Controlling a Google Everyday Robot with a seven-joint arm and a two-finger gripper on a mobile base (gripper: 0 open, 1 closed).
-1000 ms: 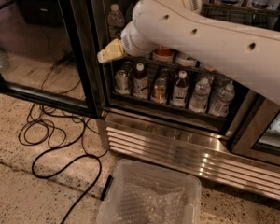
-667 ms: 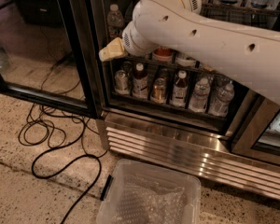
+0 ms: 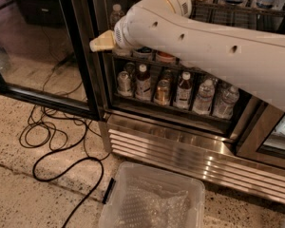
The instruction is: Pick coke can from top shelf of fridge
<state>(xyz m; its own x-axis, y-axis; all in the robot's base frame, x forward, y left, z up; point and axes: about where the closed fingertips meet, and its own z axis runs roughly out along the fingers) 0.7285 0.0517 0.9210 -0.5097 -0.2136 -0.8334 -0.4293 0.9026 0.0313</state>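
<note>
The fridge [image 3: 180, 148] stands with its black-framed glass door [image 3: 80, 56] swung open to the left. My white arm reaches across the view from the right. The gripper [image 3: 103, 42], cream-coloured at its tip, is at the fridge's left door post, in front of a middle rack. No coke can shows; it is hidden or out of view. A wire rack [image 3: 213, 6] at the frame's upper edge holds clear tubs, and I cannot tell whether it is the top shelf. The lowest rack [image 3: 171, 106] holds several bottles.
A clear plastic bin [image 3: 152, 198] with bubble wrap stands on the floor in front of the louvred grille [image 3: 190, 158]. Black cables [image 3: 61, 141] loop over the speckled floor at the left. A second cooler door [image 3: 270, 141] is at the right.
My arm and gripper have moved a little up and to the left, toward the door post. The fridge, bottles and bin have not moved.
</note>
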